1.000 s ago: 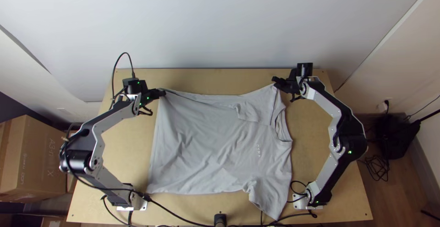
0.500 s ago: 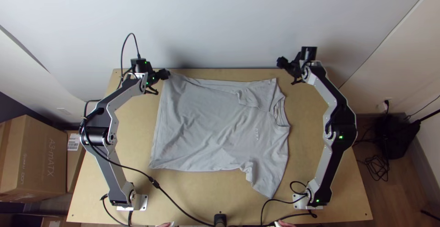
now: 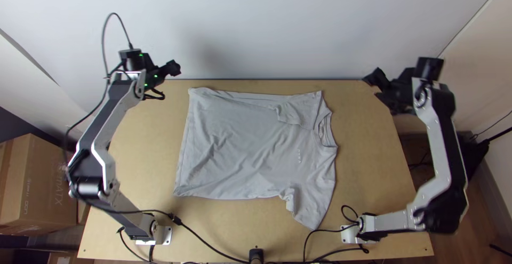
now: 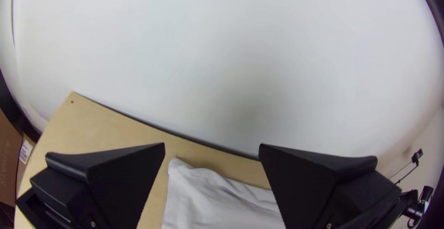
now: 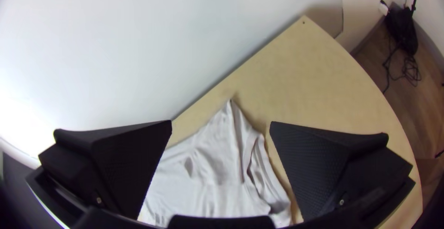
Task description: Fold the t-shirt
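Had the t-shirt (image 3: pixel 250 146) laid out on the table (image 3: pixel 144 162), creased but mostly spread, with the hem toward the left side and the neckline (image 3: pixel 330 137) toward the right. Had one sleeve (image 3: pixel 314 213) directed toward the near edge, and a second sleeve edge (image 3: pixel 282 116) resting against the body near the far side. Held the left tool (image 3: pixel 172 68) raised at the far edge, near the hem's far corner but apart from the cloth, with fingers set wide apart. In the left wrist view, had that corner (image 4: pixel 178 169) framed between and beyond the fingers. Held the right tool (image 3: pixel 376 78) raised near the table's far right corner, well apart from the cloth, likewise with fingers wide apart. In the right wrist view, had the pointed far shoulder end (image 5: pixel 230 111) framed between and beyond the fingers. Had a cardboard box (image 3: pixel 42 184) positioned left of the table.
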Tool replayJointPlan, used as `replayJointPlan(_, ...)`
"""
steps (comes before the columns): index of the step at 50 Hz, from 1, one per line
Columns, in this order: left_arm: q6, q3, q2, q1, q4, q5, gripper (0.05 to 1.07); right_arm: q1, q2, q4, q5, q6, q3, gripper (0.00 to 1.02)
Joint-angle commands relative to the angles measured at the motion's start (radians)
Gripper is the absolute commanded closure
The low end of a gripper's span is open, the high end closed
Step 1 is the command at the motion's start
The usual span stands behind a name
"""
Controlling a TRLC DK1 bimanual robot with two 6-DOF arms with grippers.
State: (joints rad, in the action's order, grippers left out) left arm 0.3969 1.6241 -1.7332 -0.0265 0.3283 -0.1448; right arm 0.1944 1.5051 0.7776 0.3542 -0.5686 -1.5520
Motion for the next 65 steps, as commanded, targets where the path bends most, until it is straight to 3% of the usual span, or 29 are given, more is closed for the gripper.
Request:
replayJointPlan(1, 0.002, -0.053, 0.164, -0.001, 0.057, -0.022, 0.10, 0.056, -0.094, 0.143, 0.072, 0.076, 0.141, 0.05)
replayJointPlan(12, -0.067, -0.161, 0.434, 0.014, 0.190, -0.038, 0.10, 0.109, -0.128, 0.571, 0.095, 0.346, 0.379, 0.10)
replayJointPlan(15, -0.072, -0.162, 0.491, 0.013, 0.239, -0.036, 0.10, 0.120, -0.144, 0.606, 0.097, 0.392, 0.471, 0.10)
replayJointPlan(19, -0.073, -0.179, 0.569, 0.013, 0.282, -0.036, 0.10, 0.122, -0.175, 0.595, 0.095, 0.418, 0.583, 0.21)
replayJointPlan(28, -0.087, -0.233, 0.686, 0.000, 0.339, -0.033, 0.10, 0.089, -0.289, 0.420, 0.095, 0.414, 0.773, 0.52)
replayJointPlan(41, -0.098, -0.290, 0.758, -0.009, 0.376, -0.022, 0.10, -0.049, -0.296, 0.348, 0.095, 0.380, 0.868, 0.52)
replayJointPlan(55, -0.125, -0.308, 0.790, -0.023, 0.408, -0.019, 0.10, -0.104, -0.214, 0.272, 0.091, 0.366, 0.926, 0.52)
replayJointPlan(61, -0.142, -0.313, 0.798, -0.023, 0.420, -0.019, 0.10, -0.148, -0.209, 0.218, 0.091, 0.352, 0.955, 0.65)
replayJointPlan(65, -0.159, -0.316, 0.802, -0.023, 0.436, -0.019, 0.10, -0.182, -0.206, 0.183, 0.089, 0.322, 0.972, 0.68)
